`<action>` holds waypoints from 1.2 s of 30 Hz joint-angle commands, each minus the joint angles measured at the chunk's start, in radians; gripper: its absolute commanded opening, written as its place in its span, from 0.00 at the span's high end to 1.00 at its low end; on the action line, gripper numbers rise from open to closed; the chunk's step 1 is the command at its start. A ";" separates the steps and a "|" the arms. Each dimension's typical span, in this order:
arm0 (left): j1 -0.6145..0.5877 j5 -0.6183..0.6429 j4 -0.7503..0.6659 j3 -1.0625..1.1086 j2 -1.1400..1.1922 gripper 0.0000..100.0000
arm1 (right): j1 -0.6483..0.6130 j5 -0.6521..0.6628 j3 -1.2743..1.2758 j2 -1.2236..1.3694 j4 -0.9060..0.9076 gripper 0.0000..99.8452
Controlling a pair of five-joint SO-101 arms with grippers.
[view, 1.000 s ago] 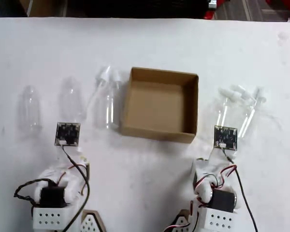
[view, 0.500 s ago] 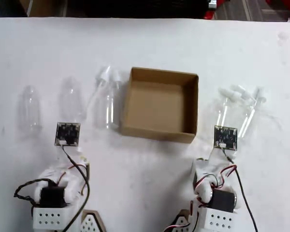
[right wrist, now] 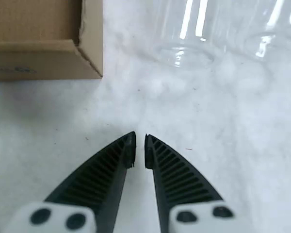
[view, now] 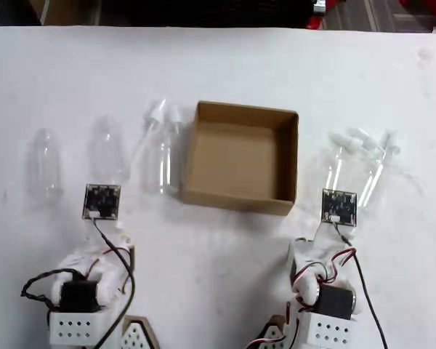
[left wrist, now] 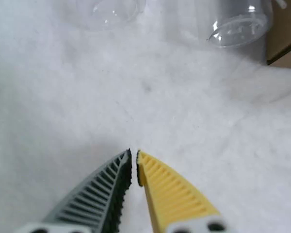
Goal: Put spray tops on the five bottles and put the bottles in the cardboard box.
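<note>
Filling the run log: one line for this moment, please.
box: empty | bottles: five on table, three left of box, two right | jaws: both shut, empty

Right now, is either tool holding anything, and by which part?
Nothing is held. The left tool and the right tool are both shut and empty.

cardboard box (view: 240, 156): open, mid-table | clear bottles (view: 160, 163): three left, two right

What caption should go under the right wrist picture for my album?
The robot's black gripper over a white table, near a cardboard box and clear bottles.
</note>
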 commanded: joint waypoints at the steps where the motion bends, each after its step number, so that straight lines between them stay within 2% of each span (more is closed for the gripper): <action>1: 0.010 -0.002 -0.003 -0.003 -0.002 0.98 | 0.010 -0.009 0.009 -0.004 0.002 0.98; 25: 0.012 -0.006 -0.005 -0.003 -0.002 0.98 | 0.010 -0.009 0.009 -0.004 0.002 0.98; 36: 0.002 -0.008 -0.002 -0.170 -0.002 0.98 | 0.010 -0.009 0.009 -0.004 0.002 0.98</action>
